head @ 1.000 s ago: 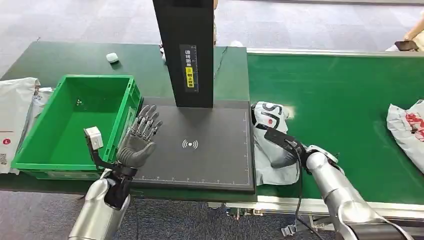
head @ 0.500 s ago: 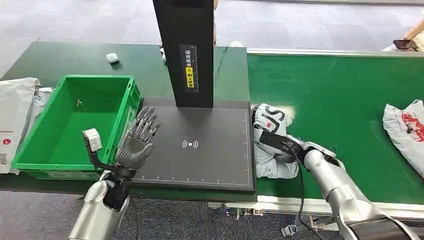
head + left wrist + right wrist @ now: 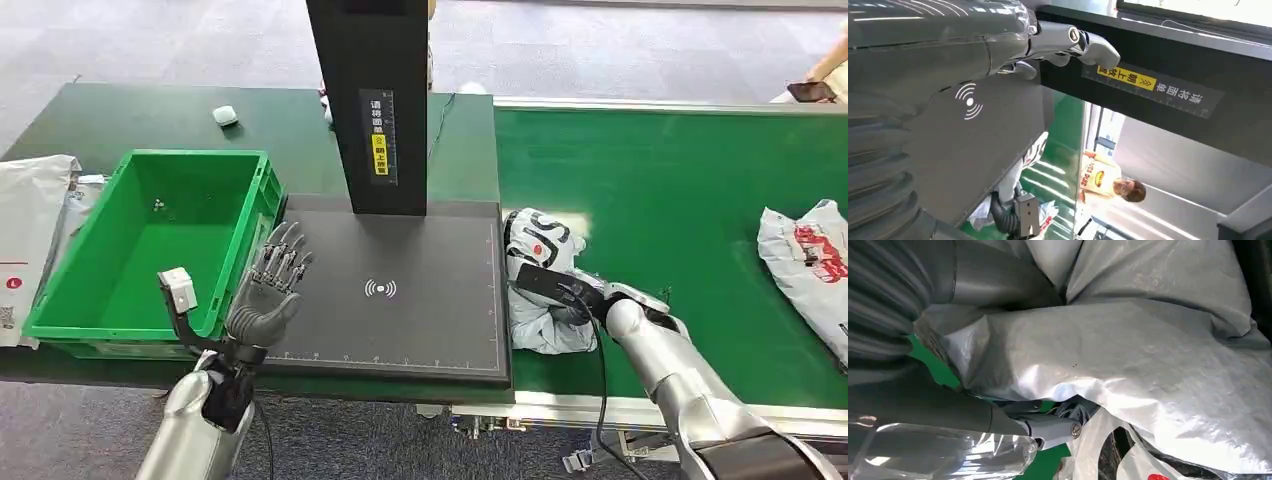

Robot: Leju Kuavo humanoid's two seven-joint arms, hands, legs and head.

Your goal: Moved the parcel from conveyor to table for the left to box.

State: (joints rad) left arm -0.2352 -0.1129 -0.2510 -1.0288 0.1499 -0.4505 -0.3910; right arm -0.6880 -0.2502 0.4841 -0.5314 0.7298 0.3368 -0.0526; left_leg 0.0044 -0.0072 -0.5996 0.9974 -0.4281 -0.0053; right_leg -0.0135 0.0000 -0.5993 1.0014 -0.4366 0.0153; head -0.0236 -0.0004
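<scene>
I see my right hand (image 3: 572, 298) gripping the crumpled white parcel (image 3: 538, 290), black and red print showing, on the belt (image 3: 680, 190); my left hand (image 3: 268, 292) hovers, fingers spread.

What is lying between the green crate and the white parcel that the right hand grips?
In the head view, the black scanner pad lies between the green crate and the parcel, with the open left hand over the pad's crate-side edge.

Silver arms (image 3: 690, 395), dark fingers (image 3: 283, 252)
</scene>
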